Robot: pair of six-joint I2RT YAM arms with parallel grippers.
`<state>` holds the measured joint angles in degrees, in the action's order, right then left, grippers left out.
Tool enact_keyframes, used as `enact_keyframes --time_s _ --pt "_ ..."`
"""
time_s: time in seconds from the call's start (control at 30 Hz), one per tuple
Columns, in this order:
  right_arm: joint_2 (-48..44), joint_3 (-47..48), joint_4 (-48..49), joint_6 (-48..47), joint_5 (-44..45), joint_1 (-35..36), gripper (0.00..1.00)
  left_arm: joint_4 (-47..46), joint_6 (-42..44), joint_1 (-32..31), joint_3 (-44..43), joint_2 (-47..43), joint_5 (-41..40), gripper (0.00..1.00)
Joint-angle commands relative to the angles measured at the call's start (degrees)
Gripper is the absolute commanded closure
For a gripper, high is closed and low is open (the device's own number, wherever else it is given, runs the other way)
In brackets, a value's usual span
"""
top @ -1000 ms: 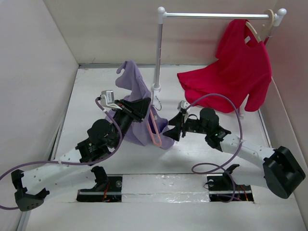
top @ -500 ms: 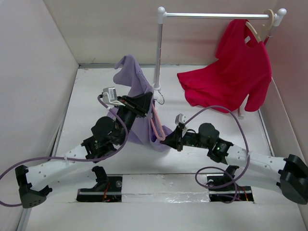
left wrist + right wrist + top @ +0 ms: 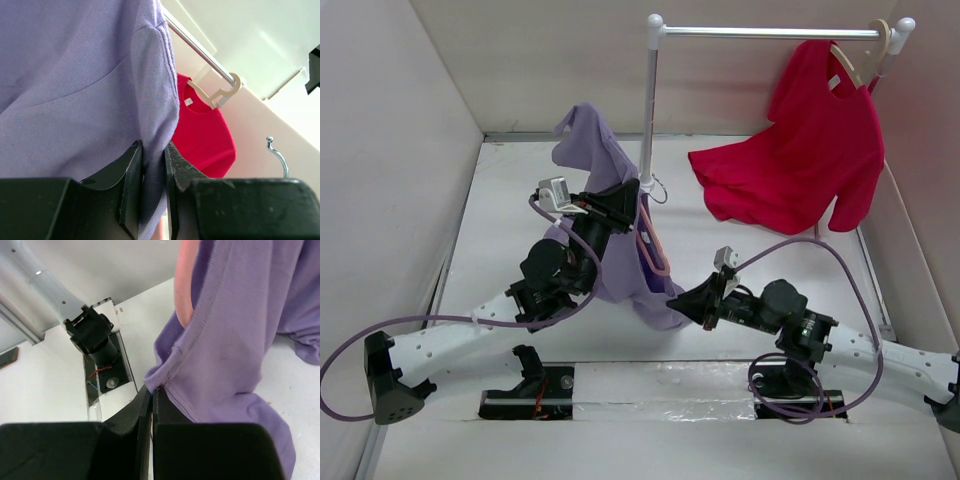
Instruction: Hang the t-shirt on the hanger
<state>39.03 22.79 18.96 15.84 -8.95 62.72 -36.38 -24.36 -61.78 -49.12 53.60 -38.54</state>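
i log right claw (image 3: 673,298) pinching the t-shirt (image 3: 600,150) hem at 5 o'clock from the hanger (image 3: 658,255), which slants 11-to-5 below left claw (image 3: 630,195), itself nipping fabric.

Top view: you get only one pink arm of the hanger (image 3: 657,252) and its hook (image 3: 656,186) at 12 o'clock. The rest lies inside the t-shirt (image 3: 605,160). Left gripper (image 3: 632,197) tips are buried in cloth. Right arm (image 3: 880,350) runs off frame at 4 o'clock.

Left wrist: the hook's shank is cut by the gripper body. Red shirt (image 3: 205,135) is half behind lavender cloth.

Right wrist: the pink strip exits at 12 o'clock. How much hem sits inside the right gripper (image 3: 152,390), you cannot tell.
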Motion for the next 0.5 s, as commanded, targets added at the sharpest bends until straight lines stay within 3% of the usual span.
enact_keyframes --time_s 0.0,0.33,0.47 --pt "-1.8 2.4 -4.5 3.1 3.1 0.9 1.0 -8.2 2.5 0.1 -0.4 0.4 0.0 1.0" --pt "-2.1 16.0 -16.3 2.0 8.6 1.4 1.0 -6.9 0.1 0.1 4.7 -0.7 0.7 1.0" --pt "1.3 21.5 -14.5 3.1 4.8 1.4 1.0 -6.9 -0.1 0.1 5.2 -0.4 0.4 1.0"
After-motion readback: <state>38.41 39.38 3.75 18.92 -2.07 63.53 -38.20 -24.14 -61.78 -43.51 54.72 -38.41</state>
